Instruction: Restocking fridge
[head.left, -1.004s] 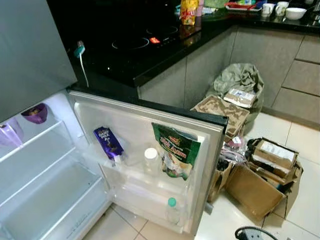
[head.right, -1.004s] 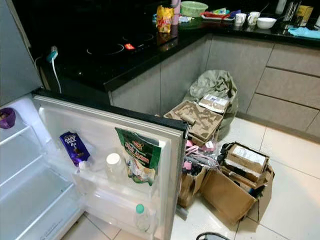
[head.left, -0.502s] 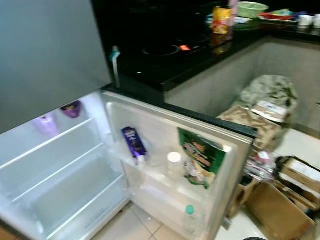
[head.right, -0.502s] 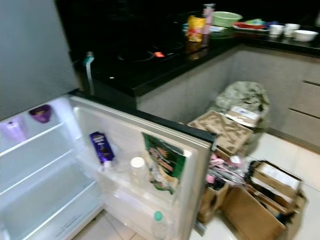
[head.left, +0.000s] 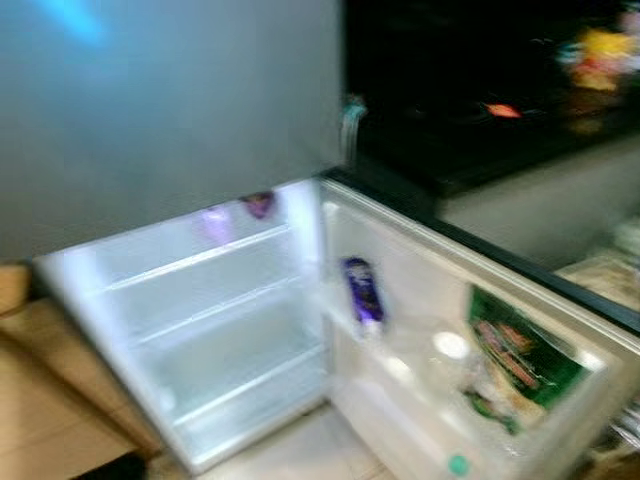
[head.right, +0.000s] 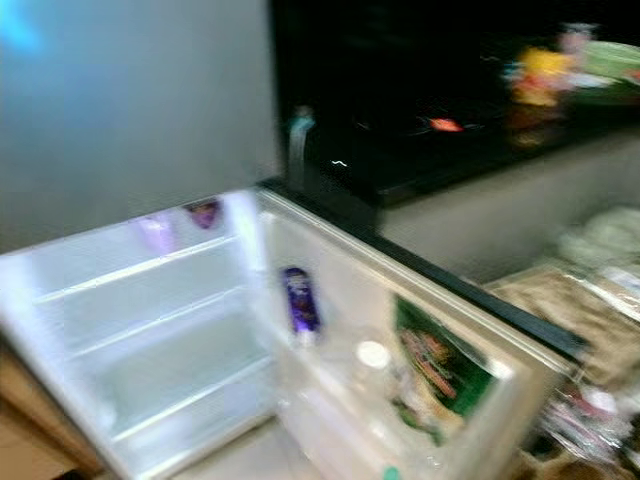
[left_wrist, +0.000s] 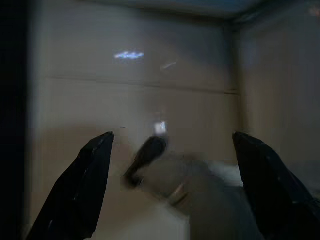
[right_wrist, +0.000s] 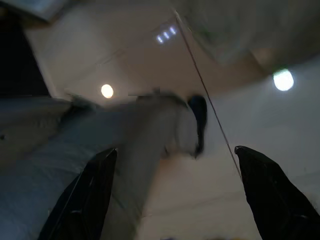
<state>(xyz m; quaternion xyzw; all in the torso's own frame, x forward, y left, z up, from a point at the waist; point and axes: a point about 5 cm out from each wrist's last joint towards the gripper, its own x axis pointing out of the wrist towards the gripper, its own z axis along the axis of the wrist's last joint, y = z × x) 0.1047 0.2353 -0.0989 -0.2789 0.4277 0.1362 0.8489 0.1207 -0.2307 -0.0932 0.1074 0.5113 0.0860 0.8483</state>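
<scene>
Standing open in the blurred head views, the fridge (head.left: 210, 300) has bare lower shelves; its door (head.left: 420, 330) holds a purple packet (head.left: 362, 292) and a green bag (head.left: 520, 360). Left wrist view: left pincer (left_wrist: 172, 185) spread above floor. Right wrist view: right pincer (right_wrist: 172, 190) spread too.

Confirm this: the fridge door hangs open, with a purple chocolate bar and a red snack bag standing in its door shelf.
One detail is off. The snack bag in the open fridge door is green, not red, as the right eye view shows despite the blur. The purple chocolate bar does stand in the door shelf.
</scene>
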